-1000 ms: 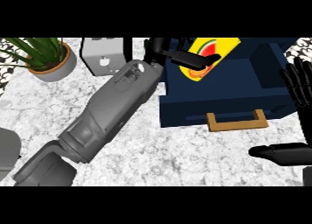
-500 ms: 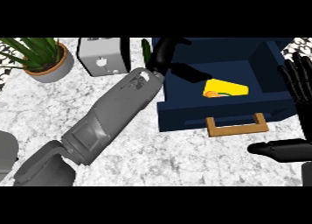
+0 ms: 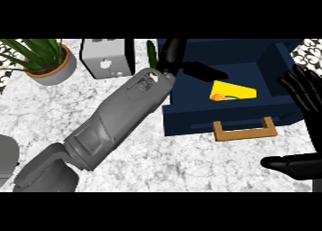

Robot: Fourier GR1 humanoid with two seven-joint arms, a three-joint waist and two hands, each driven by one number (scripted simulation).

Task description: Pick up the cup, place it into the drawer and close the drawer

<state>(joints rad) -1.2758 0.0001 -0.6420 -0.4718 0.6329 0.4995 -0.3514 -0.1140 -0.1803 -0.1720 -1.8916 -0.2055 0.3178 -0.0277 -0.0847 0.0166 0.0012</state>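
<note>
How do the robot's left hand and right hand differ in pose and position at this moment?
The left hand reaches over the open blue drawer, above the yellow cup lying inside; the right hand stands at the view's right edge, outside the drawer.
The left hand's fingers point across the drawer; the right hand's fingers point up, thumb out sideways.
The left forearm crosses the counter diagonally; the right barely shows.
Both are black, open and hold nothing.

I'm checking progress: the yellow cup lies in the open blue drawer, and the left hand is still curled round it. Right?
Not quite. The head view shows the cup lying in the open drawer, but the left hand has let go: it hangs over the drawer's left part, apart from the cup.
</note>
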